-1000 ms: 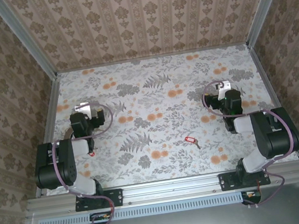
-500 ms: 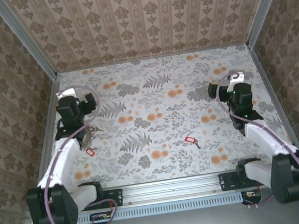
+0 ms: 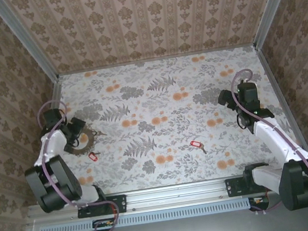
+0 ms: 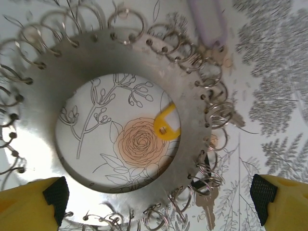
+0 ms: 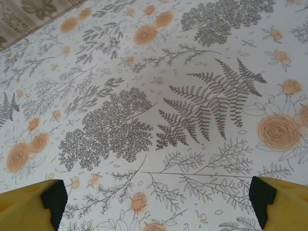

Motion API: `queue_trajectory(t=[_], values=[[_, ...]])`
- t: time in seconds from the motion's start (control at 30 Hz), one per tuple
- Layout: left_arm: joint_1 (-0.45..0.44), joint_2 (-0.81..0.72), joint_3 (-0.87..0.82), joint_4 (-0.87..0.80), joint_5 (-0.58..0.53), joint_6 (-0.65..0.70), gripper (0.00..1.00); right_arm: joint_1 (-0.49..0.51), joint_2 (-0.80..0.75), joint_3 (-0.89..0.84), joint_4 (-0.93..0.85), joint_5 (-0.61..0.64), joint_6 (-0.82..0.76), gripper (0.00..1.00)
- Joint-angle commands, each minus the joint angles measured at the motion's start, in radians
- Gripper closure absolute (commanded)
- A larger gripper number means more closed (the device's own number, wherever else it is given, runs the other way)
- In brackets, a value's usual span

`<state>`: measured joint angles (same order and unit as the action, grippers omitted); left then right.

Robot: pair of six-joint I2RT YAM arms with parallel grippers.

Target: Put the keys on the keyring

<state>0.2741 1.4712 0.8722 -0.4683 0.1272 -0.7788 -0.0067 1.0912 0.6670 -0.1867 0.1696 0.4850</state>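
Keyring (image 4: 41, 120) flat at 9 o'clock.
I see loops (image 4: 126, 21) round its rim; one red-tagged key (image 3: 92, 156) at its 5, another red-tagged key (image 3: 196, 144) toward its 3.

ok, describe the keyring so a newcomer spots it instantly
On the floral table, go to the left edge, beneath the left gripper. The keyring is a flat grey metal disc with a wide hole. Unlike the red-tagged key beside it, its rim is fringed with small wire loops.
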Motion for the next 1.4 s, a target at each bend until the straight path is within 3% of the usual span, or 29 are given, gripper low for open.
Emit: queue_trajectory(t=[0.0,0.17,0.37,0.63,0.73,0.83,0.9,1.07,1.13,1.37], values=[[-0.018,0.028,0.046,-0.007,0.026,-0.031,0.0,-0.004,-0.002,0.053,-0.067,0.046,0.052,0.0],[-0.063,0.024,0.012,0.049,0.021,0.012,0.0,-0.006,-0.054,0.057,-0.089,0.069,0.049,0.0],[-0.301,0.034,0.011,0.039,-0.044,0.067,0.0,-0.006,-0.1,0.062,-0.135,0.011,0.023,0.01],[-0.508,0.047,-0.033,0.078,-0.01,0.036,0.0,-0.003,-0.068,0.114,-0.244,-0.065,0.015,0.0],[-0.563,0.014,-0.013,0.025,-0.053,0.051,0.0,-0.003,-0.067,0.123,-0.242,-0.103,0.011,0.01],[-0.547,-0.047,0.028,-0.072,-0.178,0.093,0.0,-0.003,-0.065,0.138,-0.236,-0.141,0.002,0.0],[-0.491,-0.068,0.043,-0.11,-0.21,0.118,0.0,-0.003,-0.059,0.138,-0.216,-0.168,-0.002,0.01],[-0.191,-0.038,-0.005,-0.027,0.005,0.124,0.0,0.001,-0.027,0.14,-0.186,-0.173,0.023,0.0],[-0.125,0.016,0.009,0.002,0.074,0.147,0.0,0.005,-0.018,0.139,-0.177,-0.175,0.034,0.0],[-0.112,0.188,0.051,0.049,0.247,0.154,0.0,0.017,-0.047,0.137,-0.19,-0.152,0.048,0.0]])
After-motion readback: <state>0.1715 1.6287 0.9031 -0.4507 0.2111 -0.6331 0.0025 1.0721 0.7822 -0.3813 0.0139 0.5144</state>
